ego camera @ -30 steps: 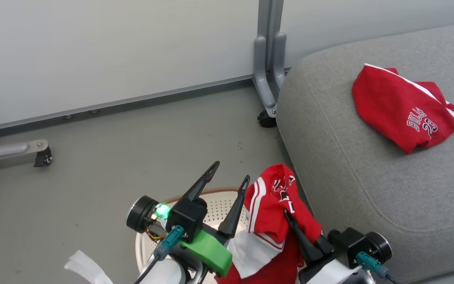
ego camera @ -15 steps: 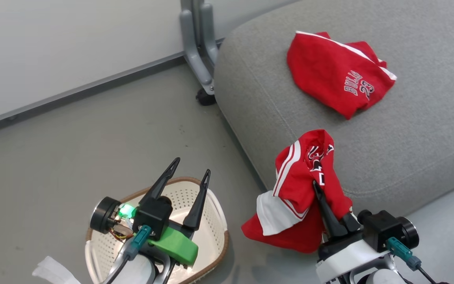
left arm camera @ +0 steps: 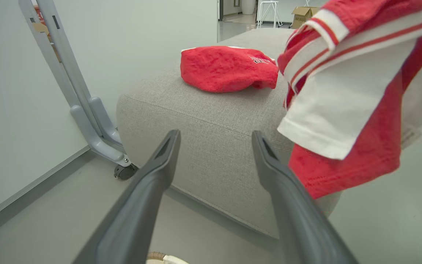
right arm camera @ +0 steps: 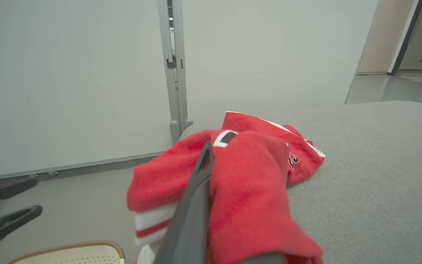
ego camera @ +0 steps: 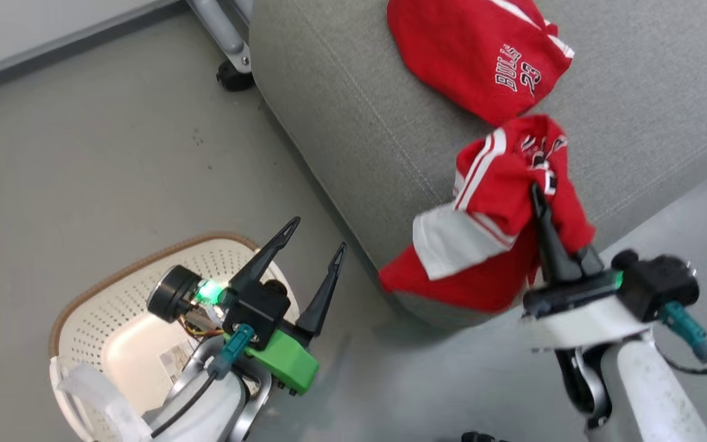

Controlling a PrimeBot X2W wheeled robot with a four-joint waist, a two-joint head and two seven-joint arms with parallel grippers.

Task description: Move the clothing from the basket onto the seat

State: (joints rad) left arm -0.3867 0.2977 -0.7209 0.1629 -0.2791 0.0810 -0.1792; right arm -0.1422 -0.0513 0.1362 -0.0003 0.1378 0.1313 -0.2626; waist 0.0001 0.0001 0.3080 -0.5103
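Observation:
My right gripper (ego camera: 537, 199) is shut on a red garment with white stripes (ego camera: 494, 202), which hangs over the front edge of the grey seat (ego camera: 353, 110). Its cloth hides one finger in the right wrist view, the other showing in front of it. A second red garment lettered "BULLS 23" (ego camera: 464, 55) lies on the seat just beyond. My left gripper (ego camera: 318, 233) stands open above the cream basket (ego camera: 145, 255), nothing between its fingers. The left wrist view has the left gripper (left arm camera: 216, 135) facing the seat (left arm camera: 203, 121), the held garment (left arm camera: 350, 102) at right.
A grey metal panel leg on a castor (ego camera: 231, 67) stands by the seat's far corner, against a pale wall panel (right arm camera: 68, 80). Grey floor (ego camera: 114, 153) lies between basket and seat. The basket's floor bears a paper label (ego camera: 172, 356).
The head view has swung, shifting the whole picture. My right gripper has carried the striped garment from beside the basket to the seat's front edge. The left gripper stays open over the basket.

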